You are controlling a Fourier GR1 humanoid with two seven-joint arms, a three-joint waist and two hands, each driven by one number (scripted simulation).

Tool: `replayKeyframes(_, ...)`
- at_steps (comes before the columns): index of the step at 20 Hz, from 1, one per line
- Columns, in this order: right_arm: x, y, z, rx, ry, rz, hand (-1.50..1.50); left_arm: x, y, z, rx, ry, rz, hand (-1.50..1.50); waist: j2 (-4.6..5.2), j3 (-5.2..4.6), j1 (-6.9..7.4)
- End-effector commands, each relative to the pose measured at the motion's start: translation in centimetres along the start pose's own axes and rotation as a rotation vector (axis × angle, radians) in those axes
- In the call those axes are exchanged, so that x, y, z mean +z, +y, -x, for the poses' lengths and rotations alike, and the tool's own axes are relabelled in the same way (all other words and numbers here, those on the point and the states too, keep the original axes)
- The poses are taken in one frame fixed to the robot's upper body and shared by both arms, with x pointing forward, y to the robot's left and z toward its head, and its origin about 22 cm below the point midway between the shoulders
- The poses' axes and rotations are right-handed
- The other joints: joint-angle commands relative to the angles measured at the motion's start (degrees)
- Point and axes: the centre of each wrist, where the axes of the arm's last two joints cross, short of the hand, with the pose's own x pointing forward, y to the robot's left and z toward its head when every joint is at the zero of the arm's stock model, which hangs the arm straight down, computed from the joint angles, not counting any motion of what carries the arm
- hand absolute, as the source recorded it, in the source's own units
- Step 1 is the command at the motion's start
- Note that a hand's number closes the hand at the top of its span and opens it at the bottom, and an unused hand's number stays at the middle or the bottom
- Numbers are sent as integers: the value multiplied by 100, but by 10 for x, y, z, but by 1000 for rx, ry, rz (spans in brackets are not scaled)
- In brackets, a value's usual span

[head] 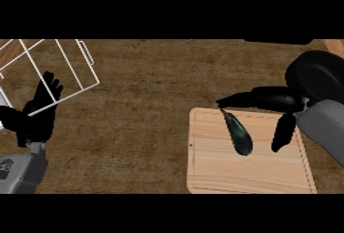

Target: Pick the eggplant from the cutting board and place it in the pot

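While spread wide over 1 cutting board (252, 175), right hand (277, 101) above 1 eggplant (238, 134), beside 1 pot (319, 75).

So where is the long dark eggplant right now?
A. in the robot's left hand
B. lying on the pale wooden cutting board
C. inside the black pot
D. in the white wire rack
B: the long dark eggplant lies on the pale wooden cutting board.

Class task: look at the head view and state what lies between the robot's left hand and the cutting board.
In the head view, only bare brown counter lies between the left hand and the cutting board. The white wire rack sits above that stretch.
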Motion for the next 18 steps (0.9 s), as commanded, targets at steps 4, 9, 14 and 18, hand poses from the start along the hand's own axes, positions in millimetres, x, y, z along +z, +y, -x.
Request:
replayKeyframes(4, -1, 24, 23, -51, -113, -83, -150, -11, -55, -46, 88, -180, 159, 0, -124, 157, -123)
replayKeyframes(9, -20, 16, 18, -29, -158, -67, -150, -19, -47, -53, 74, -184, 155, 0, -148, 144, -181)
replayKeyframes(14, -25, 35, 30, 25, -85, -95, -150, -21, -40, -56, 61, -183, 131, 0, -165, 142, -209)
replayKeyframes(18, -45, 48, 36, 36, -49, -111, -150, -18, -52, -50, 61, -194, 147, 0, -140, 143, -174)
